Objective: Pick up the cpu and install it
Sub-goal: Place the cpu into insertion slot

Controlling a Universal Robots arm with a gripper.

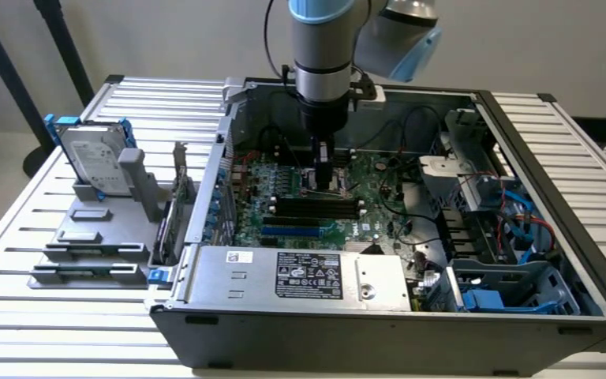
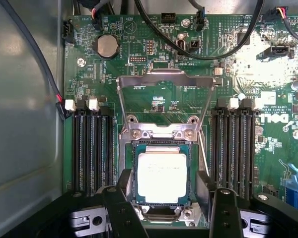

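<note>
You seem to be in a robotics lab or test bench: a robot arm [image 1: 324, 47] stands over an opened computer case [image 1: 387, 339], motherboard [image 2: 159, 94] bare, on a slatted aluminium table [image 1: 50, 324]. In the exterior view a grey parts fixture [image 1: 92, 237] sits at the case's nine o'clock and a plain wall [image 1: 177, 39] at twelve.

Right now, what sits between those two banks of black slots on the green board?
The cpu, lying in its socket, with the open metal frame just beyond it; the wrist view shows this.

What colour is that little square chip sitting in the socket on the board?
The cpu has a shiny silver-grey top, best seen in the wrist view.
</note>
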